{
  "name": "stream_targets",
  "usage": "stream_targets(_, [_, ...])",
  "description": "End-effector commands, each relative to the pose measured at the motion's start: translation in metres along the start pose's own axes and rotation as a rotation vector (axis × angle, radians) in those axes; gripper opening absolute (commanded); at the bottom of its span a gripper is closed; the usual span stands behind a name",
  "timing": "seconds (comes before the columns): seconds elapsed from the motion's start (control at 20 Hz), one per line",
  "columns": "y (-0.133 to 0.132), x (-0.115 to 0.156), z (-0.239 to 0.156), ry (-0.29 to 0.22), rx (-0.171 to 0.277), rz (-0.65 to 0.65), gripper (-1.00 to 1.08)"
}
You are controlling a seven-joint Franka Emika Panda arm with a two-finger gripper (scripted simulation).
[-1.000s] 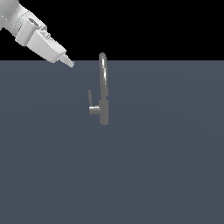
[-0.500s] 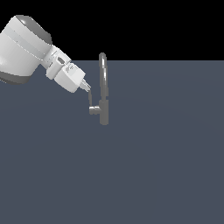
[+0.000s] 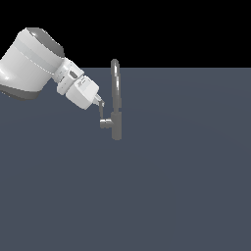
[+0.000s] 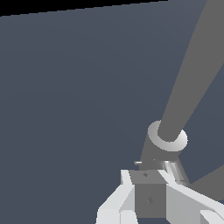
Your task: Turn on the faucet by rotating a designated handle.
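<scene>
The slim grey faucet [image 3: 116,125] stands on the dark surface, its arched spout [image 3: 115,83] rising above the short body. The handle [image 3: 103,119] is a thin lever on a stub on the body's side toward the exterior view's left. My gripper [image 3: 100,103] comes down at a slant from that side. Its fingers look pressed together, with the tips at the lever's upper end. In the wrist view the gripper [image 4: 148,174] sits right against the handle [image 4: 148,156], below the faucet [image 4: 168,139] body's top ring. The spout [image 4: 192,74] runs away as a broad grey bar.
The white arm [image 3: 34,63] fills the upper part of the exterior view's left. A flat dark grey surface [image 3: 186,186] spreads around the faucet, with a black background beyond its far edge.
The arm has swung down and toward the faucet. The gripper tip went from up near the spout's height to the lever's top, and the lever looks unmoved so far.
</scene>
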State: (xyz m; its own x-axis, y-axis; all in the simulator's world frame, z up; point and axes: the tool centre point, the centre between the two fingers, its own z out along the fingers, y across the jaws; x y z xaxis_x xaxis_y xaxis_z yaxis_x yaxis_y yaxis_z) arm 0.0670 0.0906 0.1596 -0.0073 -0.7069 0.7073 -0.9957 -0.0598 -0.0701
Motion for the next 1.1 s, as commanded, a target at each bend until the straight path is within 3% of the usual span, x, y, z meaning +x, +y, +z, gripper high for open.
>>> stream_targets(0.0, [0.004, 0.001, -0.001, 0.0, 0.0, 0.0, -1.0])
stream_targets(1.05, [0.055, 0.004, -0.004, -0.002, 0.007, -0.003, -1.0])
